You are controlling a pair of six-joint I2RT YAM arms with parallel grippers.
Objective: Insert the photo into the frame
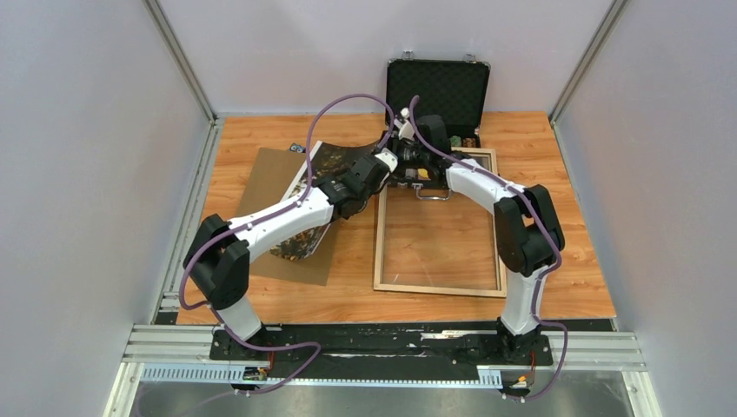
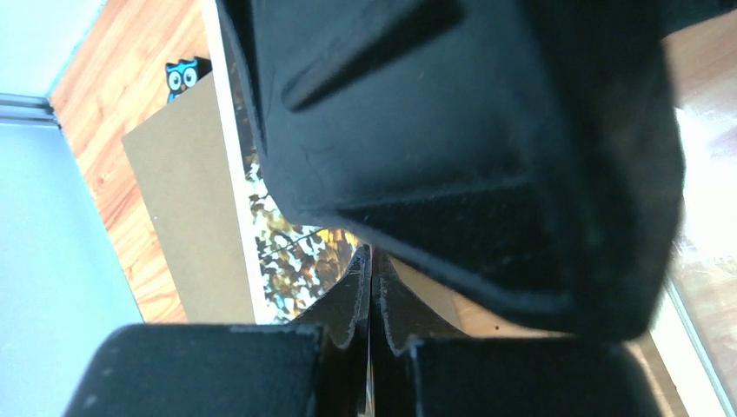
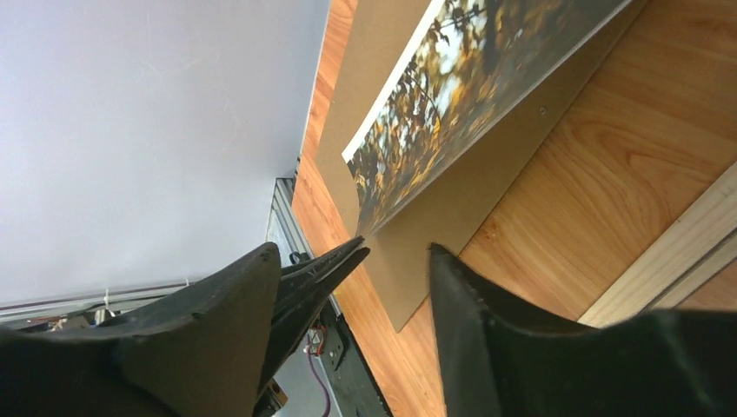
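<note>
Surface (image 1: 356, 256): wood-grain top; it carries everything listed below.

Frame (image 1: 380, 243): light wood. It lies with its far end propped on the case, to the right of your left pincer and nearer the arm bases, under the right arm. Its long axis runs near to far.

Board (image 1: 269, 174): brown, flat, to the left of both pincers. It sits under the photo's low end.

Photo (image 3: 452, 87): autumn trees. One end is raised off the board and held at a far corner, and the rest trails back from the left pincer toward that arm's base. Its long axis sits skewed to the frame's, so judge the next move as a swing to the right plus a turn to square it up.

Case (image 1: 437, 87): black, lid up, beyond both pincers.

Left pincer (image 2: 372, 304): clenched on the photo's edge. This is your carrying arm.

Right pincer (image 3: 352, 248): fingers spread, grasping nothing, just beside the held corner and nearer the frame.
</note>
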